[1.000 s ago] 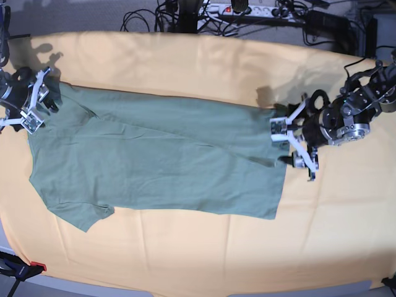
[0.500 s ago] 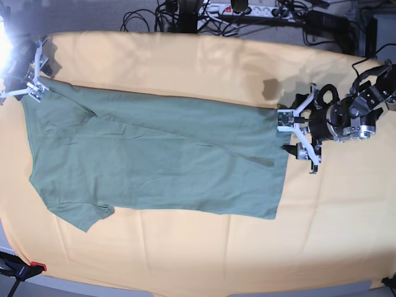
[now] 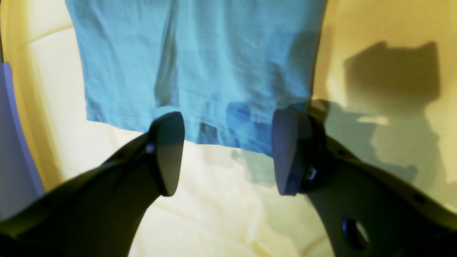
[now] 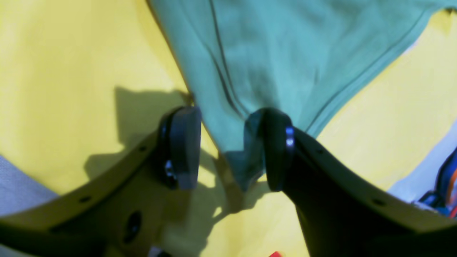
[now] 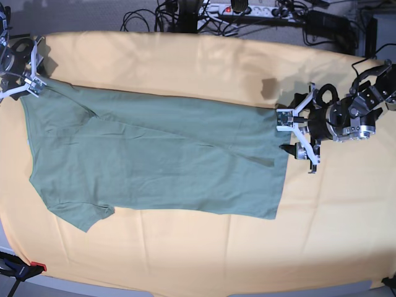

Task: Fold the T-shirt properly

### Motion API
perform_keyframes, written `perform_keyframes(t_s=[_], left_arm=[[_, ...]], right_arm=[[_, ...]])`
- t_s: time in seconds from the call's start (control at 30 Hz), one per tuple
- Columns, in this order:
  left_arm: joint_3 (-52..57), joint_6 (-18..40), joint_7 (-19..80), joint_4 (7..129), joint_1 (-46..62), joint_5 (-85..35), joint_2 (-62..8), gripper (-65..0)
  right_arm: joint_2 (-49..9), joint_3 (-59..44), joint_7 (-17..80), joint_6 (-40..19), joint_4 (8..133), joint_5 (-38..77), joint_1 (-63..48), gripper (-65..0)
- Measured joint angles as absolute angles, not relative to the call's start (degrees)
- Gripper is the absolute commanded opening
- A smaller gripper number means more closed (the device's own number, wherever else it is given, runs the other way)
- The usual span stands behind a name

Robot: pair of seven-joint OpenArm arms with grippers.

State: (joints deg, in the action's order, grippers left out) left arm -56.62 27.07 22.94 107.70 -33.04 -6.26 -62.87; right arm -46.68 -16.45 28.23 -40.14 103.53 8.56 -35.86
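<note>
The sage-green T-shirt [image 5: 154, 154] lies spread flat on the yellow-orange cloth [image 5: 185, 62], with one sleeve toward the front left and its hem to the right. My left gripper [image 5: 289, 133] hovers open just off the hem. In the left wrist view the T-shirt [image 3: 200, 64] ends between the wide-apart fingers of the left gripper [image 3: 228, 153], which hold nothing. My right gripper [image 5: 31, 77] is at the far left corner of the shirt. In the right wrist view a corner of the T-shirt [image 4: 285, 53] hangs between the parted fingers of the right gripper [image 4: 223, 150], against the right finger.
A power strip [image 5: 247, 9] and tangled cables run behind the far table edge. A red clamp [image 5: 34, 267] sits at the front left corner. The cloth has creases and reaches the table's edges on the left and front.
My right gripper moved toward the far left corner, and the shirt's shoulder corner stretched out with it. The left gripper backed slightly to the right, off the hem.
</note>
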Motion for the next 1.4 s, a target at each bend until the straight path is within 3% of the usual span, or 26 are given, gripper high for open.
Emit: perform_keyframes(t_s=[0.33, 0.47, 0.53, 0.63, 0.8, 0.9, 1.03, 1.23, 1.4], left_arm=[[-56.62, 27.07, 22.94, 107.74, -33.04, -6.24, -62.89, -26.0], [-56.62, 27.07, 22.94, 107.74, -33.04, -6.24, -62.89, -26.0], [-56.62, 27.07, 22.94, 107.81, -33.04, -6.24, -62.89, -26.0], [-56.62, 27.07, 22.92, 107.81, -33.04, -6.26, -62.89, -26.0], [-56.62, 27.16, 24.01, 107.98, -33.04, -9.56, -62.87, -28.4], [-56.62, 33.23, 25.96, 109.45, -33.06, -12.36, -62.94, -31.7], [-56.62, 39.57, 25.74, 110.96, -33.06, -14.2, -62.87, -31.7], [-56.62, 39.75, 25.98, 110.91, -33.01, -13.72, -62.89, -31.6], [-56.62, 39.77, 26.0, 110.83, -32.99, -12.49, -62.87, -31.7]], right_arm=[[-46.83, -16.45, 26.41, -38.74, 103.48, 8.6, -35.88, -38.8], [-46.85, -16.45, 25.89, -38.76, 103.48, 11.66, -35.86, -28.7], [-46.83, -16.43, 25.87, -38.7, 103.48, 12.01, -35.86, -29.6], [-46.85, -16.45, 25.87, -34.26, 103.48, 10.24, -35.81, -41.2], [-46.85, -16.43, 25.89, -34.06, 103.48, 10.48, -35.73, -58.7], [-46.85, -16.43, 25.89, -34.06, 103.48, 10.46, -35.73, -65.0], [-46.85, -16.43, 25.89, -34.06, 103.48, 10.46, -35.73, -62.7], [-46.85, -16.43, 27.22, -34.06, 103.48, 10.48, -35.73, -38.9], [-46.85, -16.43, 27.2, -34.06, 103.48, 10.5, -35.7, -37.3]])
